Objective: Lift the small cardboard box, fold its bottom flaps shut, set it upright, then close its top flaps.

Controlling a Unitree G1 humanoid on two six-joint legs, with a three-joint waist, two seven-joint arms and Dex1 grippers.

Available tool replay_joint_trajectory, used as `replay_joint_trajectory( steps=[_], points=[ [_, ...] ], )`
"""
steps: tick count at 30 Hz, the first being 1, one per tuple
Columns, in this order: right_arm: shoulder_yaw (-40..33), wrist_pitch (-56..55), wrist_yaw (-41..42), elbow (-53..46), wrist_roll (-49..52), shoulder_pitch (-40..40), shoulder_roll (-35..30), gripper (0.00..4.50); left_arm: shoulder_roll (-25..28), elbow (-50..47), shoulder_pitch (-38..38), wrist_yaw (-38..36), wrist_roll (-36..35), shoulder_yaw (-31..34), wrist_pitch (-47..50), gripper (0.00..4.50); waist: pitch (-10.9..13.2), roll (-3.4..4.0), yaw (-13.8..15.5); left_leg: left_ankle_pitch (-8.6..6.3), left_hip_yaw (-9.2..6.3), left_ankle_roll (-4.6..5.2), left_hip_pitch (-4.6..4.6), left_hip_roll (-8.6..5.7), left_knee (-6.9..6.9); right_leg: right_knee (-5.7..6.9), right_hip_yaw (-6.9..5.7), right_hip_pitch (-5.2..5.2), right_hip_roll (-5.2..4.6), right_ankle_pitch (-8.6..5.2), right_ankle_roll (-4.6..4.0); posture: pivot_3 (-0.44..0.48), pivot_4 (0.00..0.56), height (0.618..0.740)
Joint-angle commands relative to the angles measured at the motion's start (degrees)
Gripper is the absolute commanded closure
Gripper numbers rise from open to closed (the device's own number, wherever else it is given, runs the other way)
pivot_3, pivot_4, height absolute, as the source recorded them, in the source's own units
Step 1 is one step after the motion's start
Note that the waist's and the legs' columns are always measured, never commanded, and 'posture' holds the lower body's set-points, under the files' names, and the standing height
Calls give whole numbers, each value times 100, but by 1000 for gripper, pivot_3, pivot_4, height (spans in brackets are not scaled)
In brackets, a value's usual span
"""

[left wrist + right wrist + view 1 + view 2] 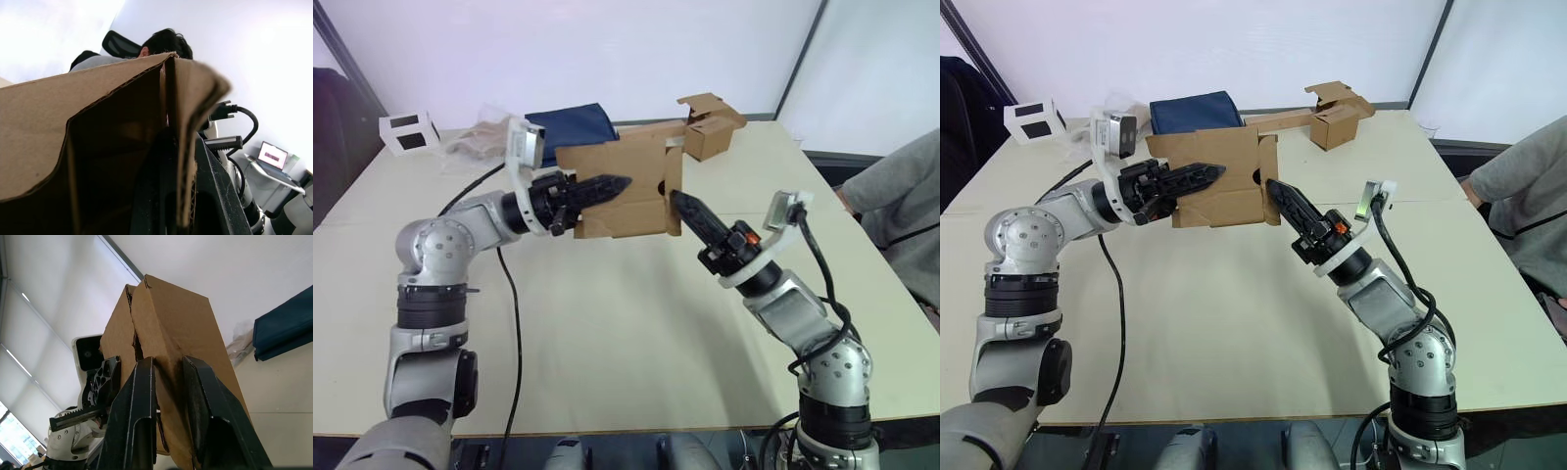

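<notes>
Right pincer nipping small cardboard box edge, left pincer clamping its wall, box airborne

Small cardboard box: held above the table, at its middle, between the two grippers.
Left gripper: at the box's left side, fingers lying across its near face.
Right gripper: at the box's right edge, pinching a wall.
Second box with long strip: far right, behind the held box.
Folded cloth: far, behind the held box.
White box: far left corner.
Person: right of the table.
</notes>
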Motion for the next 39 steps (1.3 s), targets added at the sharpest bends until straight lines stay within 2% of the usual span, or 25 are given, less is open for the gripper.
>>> replay_joint_trajectory(
  steps=[1, 26, 39],
  points=[
    [80, -75, -64, -266, -20, -201, 37, 3632, 18, -237, -11, -115, -9, -66, -73, 4500, 0, 0, 0, 0, 0, 0, 0, 0, 0, 0, 0, 0, 0, 0, 0, 0, 150, 740],
    [197, 44, -118, -248, -56, -380, -109, 3632, -44, -353, -48, 23, -38, -29, -57, 4500, 0, 0, 0, 0, 0, 0, 0, 0, 0, -1, 0, 0, 0, 0, 0, 0, 150, 740],
    [257, 285, -181, -631, 632, -453, -348, 3632, -41, -202, 11, -34, 209, -102, -256, 4500, 0, 0, 3, 0, 0, 0, 0, 0, -1, -2, 0, 0, -1, 0, 0, 0, 150, 740]
  ],
)
